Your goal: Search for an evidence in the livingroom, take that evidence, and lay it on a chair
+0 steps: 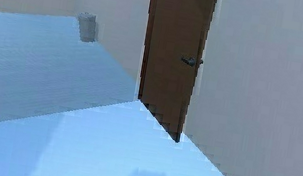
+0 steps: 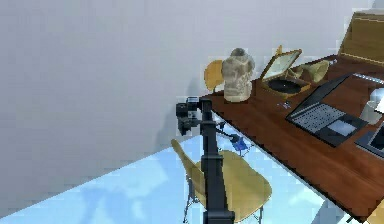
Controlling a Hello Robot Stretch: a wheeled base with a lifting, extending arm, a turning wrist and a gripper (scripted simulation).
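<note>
Where arm (image 2: 210, 165) ends, pincer (image 2: 185, 118) nr desk (image 2: 272, 122) corner

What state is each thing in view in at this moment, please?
Door, open.
Laptop, open on the table.
Bust, upright on the table.
Near chair, upright, seat bare.
Gripper, cannot tell whether it holds anything.
</note>
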